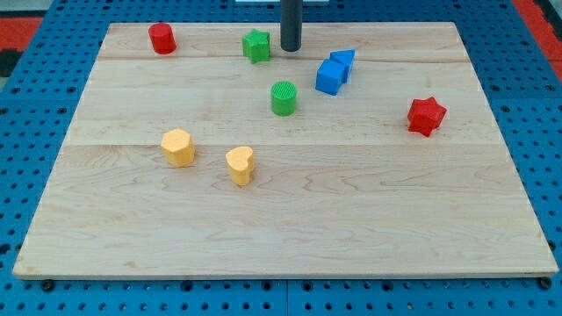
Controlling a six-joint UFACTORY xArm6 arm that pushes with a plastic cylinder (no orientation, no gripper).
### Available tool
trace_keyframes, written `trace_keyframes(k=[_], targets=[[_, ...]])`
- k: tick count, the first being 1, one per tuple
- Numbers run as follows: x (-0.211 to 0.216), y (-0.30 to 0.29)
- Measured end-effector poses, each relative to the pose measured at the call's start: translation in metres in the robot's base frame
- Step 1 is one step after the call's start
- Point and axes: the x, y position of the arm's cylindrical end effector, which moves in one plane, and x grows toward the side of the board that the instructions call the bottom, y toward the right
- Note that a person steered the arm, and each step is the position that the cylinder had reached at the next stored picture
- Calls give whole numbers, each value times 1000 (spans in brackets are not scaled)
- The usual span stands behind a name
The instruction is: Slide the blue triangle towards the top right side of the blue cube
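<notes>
The blue triangle (344,61) lies near the view's top, touching the upper right side of the blue cube (329,77). My tip (291,47) stands on the board at the view's top centre. It is to the left of the blue triangle, with a clear gap between them. It is just right of the green star (256,45).
A green cylinder (284,97) sits below my tip. A red cylinder (162,39) is at the top left. A red star (426,116) is at the right. A yellow hexagon (178,147) and a yellow heart (240,164) lie left of centre on the wooden board (290,237).
</notes>
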Motion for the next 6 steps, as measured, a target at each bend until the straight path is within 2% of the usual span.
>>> trace_keyframes(k=[3, 5, 6], targets=[[2, -9], [26, 37], [26, 101]])
